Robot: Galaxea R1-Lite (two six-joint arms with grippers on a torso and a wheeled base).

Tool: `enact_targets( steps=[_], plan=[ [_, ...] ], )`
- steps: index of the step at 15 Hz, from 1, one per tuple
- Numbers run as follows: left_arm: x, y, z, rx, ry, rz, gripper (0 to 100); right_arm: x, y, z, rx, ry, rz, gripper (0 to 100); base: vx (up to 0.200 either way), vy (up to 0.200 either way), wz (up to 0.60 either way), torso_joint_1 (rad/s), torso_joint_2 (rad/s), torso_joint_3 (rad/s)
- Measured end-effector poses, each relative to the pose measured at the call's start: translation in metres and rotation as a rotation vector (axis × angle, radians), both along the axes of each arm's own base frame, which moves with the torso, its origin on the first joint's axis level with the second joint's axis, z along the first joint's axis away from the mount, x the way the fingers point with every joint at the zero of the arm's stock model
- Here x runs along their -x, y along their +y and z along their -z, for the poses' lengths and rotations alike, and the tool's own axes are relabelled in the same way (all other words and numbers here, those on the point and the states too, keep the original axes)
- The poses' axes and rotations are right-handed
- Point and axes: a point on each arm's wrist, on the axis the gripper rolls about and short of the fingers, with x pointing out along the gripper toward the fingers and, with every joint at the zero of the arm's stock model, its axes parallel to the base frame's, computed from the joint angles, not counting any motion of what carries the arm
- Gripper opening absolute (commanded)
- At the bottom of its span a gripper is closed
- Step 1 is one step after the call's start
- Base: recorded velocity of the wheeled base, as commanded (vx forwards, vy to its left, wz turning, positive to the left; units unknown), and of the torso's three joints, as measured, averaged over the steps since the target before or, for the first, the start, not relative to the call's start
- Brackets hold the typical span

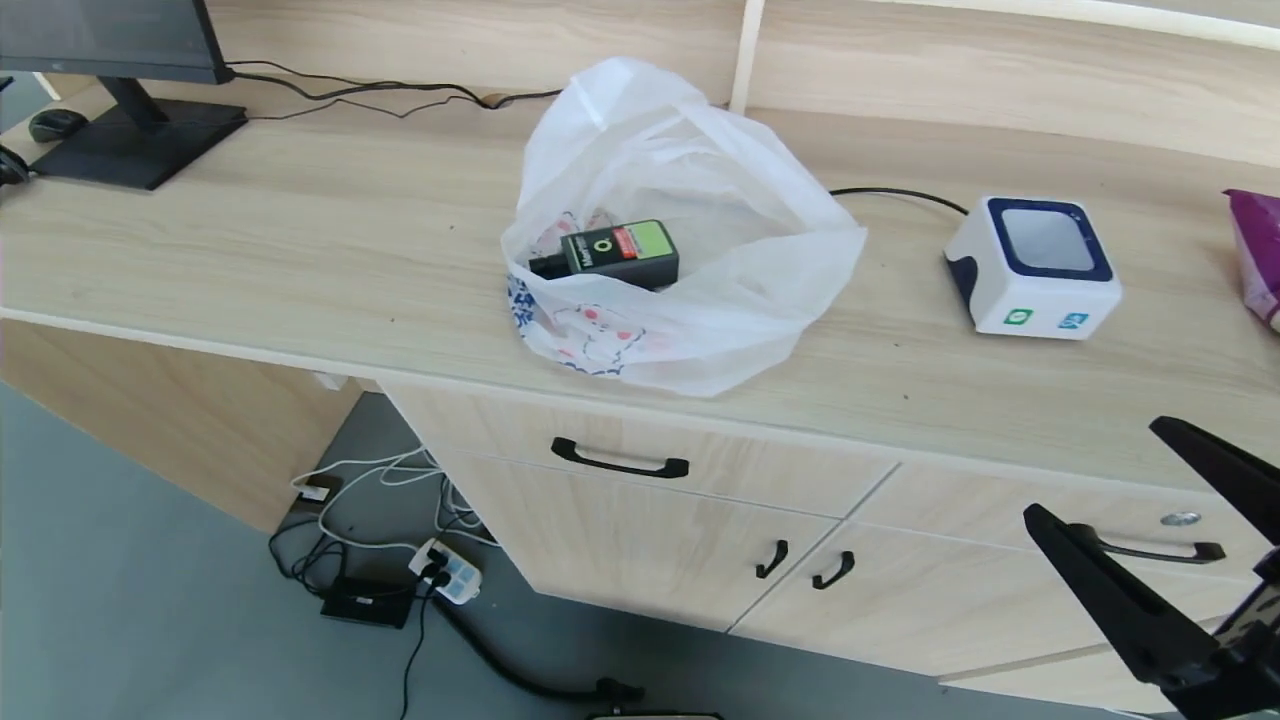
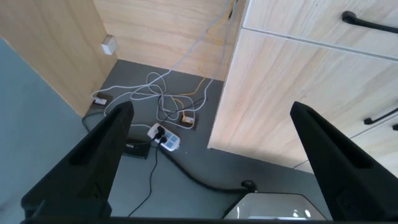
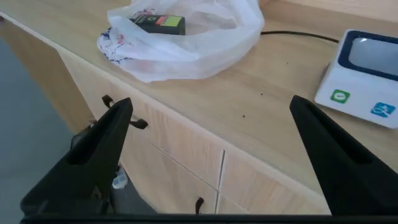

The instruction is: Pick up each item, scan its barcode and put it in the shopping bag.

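Bright, even light, seemingly from overhead, with soft shadows throughout. The pale wood-grain counter [image 1: 250, 260] is evenly lit, w/ only faint, short shadows hugging the bases of the thin white translucent plastic shopping bag [image 1: 700, 330] and the white cube scanner with a dark-blue-framed window [image 1: 1040, 270]. Bag's upper folds are near blown-out; light passes thru its walls. Scanner window carries a pale sheen. The grey floor [image 1: 120, 560] below the counter is dimmer, darkest in the recess. Matt black left gripper [image 2: 211, 109] & right gripper [image 3: 209, 104] read as flat dark shapes, little surface detail.
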Motion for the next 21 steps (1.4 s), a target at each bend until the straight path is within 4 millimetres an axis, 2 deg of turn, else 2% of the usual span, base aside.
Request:
enact_targets(
  steps=[2,6,11,12,17,21],
  plan=[
    [0.0,0.0,0.0,0.0,0.002,0.001,100,0.0,0.0,0.003,-0.007,0.039,-0.005,100,0.0,0.0,0.0,0.0,0.0,0.0],
    [0.0,0.0,0.001,-0.01,0.013,0.003,100,0.005,-0.008,0.007,-0.085,0.134,0.064,100,0.0,-0.2,0.0,0.011,0.01,0.006],
    [0.0,0.0,0.001,-0.011,0.02,0.005,100,0.031,-0.031,0.026,0.061,0.277,0.07,100,0.0,-0.2,0.0,0.0,0.0,0.002],
    [0.0,0.0,0.001,-0.011,0.018,0.005,100,0.036,-0.035,0.024,0.062,0.296,0.05,100,0.0,-0.2,0.0,-0.002,0.0,0.002],
    [0.0,0.0,0.001,-0.011,0.016,0.003,100,0.05,-0.047,-0.024,-0.019,0.283,0.029,100,0.2,-0.2,0.0,-0.002,0.0,0.001],
    [0.0,0.0,0.001,-0.012,0.013,0.002,100,0.039,-0.041,-0.056,-0.091,0.273,0.034,100,0.15,0.0,0.0,0.012,0.0,-0.001]
  ],
)
